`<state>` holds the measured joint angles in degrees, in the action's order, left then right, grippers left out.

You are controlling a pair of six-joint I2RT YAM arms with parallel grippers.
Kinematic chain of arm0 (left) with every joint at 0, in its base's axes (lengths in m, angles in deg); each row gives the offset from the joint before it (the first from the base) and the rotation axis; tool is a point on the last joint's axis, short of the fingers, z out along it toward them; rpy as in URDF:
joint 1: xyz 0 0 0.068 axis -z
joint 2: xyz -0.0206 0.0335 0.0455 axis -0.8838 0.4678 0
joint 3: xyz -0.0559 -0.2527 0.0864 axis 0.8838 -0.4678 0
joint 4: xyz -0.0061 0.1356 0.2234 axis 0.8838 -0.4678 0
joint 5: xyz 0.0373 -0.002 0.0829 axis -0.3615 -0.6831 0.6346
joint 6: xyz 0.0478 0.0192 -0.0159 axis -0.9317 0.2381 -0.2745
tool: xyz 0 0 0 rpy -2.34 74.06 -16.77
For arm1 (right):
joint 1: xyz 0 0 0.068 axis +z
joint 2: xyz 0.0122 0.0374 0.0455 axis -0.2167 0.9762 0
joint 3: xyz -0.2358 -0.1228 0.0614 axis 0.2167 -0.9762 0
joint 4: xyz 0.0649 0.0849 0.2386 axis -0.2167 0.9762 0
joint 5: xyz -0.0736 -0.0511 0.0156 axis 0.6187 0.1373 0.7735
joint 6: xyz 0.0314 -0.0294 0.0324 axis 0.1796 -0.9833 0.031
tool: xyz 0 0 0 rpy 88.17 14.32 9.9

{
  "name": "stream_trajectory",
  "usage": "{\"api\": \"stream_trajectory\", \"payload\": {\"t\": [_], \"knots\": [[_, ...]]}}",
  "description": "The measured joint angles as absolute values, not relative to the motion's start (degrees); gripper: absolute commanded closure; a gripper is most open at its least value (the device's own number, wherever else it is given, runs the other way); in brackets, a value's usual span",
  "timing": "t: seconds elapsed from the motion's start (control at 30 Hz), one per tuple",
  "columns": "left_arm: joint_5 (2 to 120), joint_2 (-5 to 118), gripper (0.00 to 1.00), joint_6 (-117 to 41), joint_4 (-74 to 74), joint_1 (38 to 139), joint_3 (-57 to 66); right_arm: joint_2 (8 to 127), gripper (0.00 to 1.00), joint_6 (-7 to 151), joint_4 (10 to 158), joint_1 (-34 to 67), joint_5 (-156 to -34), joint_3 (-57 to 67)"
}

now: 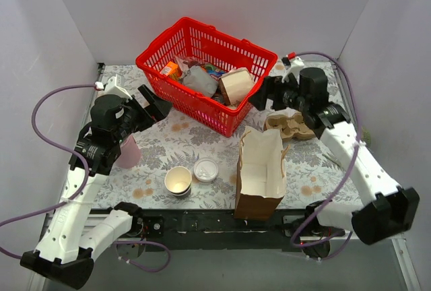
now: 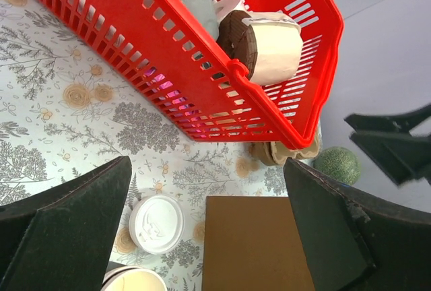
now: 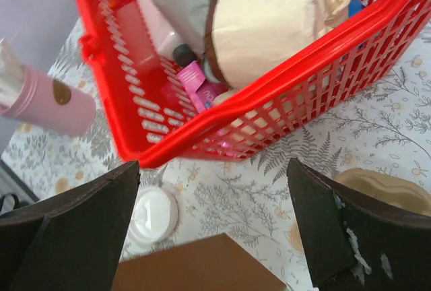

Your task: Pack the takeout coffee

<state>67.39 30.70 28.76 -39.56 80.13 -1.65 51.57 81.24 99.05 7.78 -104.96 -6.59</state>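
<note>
**Reference item.** The red basket (image 1: 195, 109) sits at the far middle of the table (image 1: 300, 170). It holds assorted goods. Among them is a cream pack (image 1: 236, 85) with a dark brown end, lying at the basket's right corner.

**Task item.** The cup (image 1: 178, 181) has a dark outer wall and a cream inside. It stands upright on the table in front of the basket's long near wall, well apart from it. Its top is open. The white lid (image 1: 205, 169) lies flat on the table just beside the cup, on the side nearer the basket.

**Left claw** (image 2: 207, 163). The jaws are spread wide and nothing is held. The claw is just beside the left end of the basket's near wall. Its wrist view shows the lid, the cup rim and a bag edge between the fingers.

**Right claw** (image 3: 212, 163). The jaws are spread wide and nothing is held. The claw is at the basket's right corner, close to the pack. Its wrist view looks along the near wall toward the lid.

**Other items.**
- Bag (image 1: 250, 203) — brown paper, upright with its mouth open, in front of the basket's near corner and close to it.
- Carrier (image 1: 291, 126) — pulp, lying on the table right of the basket's near corner, partly under the right arm.
- Pink tumbler (image 1: 129, 151) — left of and in front of the basket, partly hidden by the left arm.
</note>
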Motion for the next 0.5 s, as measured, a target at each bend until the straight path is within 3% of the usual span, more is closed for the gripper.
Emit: {"api": "stream_trajectory", "payload": {"t": [0.27, 0.33, 0.4, 0.43, 0.5], "knots": [[68.62, 30.68, 0.02, 28.84, -41.03, 80.13, -2.90, 72.11, 0.06, 89.79, 103.51, 12.02, -87.60, 8.01], [68.95, 30.68, 0.02, 28.82, -41.11, 80.13, -3.20, 74.65, 0.15, 91.36, 103.38, 12.87, -84.65, 8.86], [69.14, 30.70, 0.02, 28.73, -41.27, 80.13, -3.38, 77.01, 0.45, 92.48, 103.51, 13.42, -82.77, 9.63], [69.27, 30.70, 0.02, 28.65, -41.37, 80.13, -3.46, 78.19, 0.55, 93.20, 103.66, 13.51, -82.31, 10.24], [69.45, 30.72, 0.02, 28.56, -41.64, 80.13, -3.49, 81.01, 0.60, 96.46, 104.56, 13.92, -80.00, 13.43]]}}
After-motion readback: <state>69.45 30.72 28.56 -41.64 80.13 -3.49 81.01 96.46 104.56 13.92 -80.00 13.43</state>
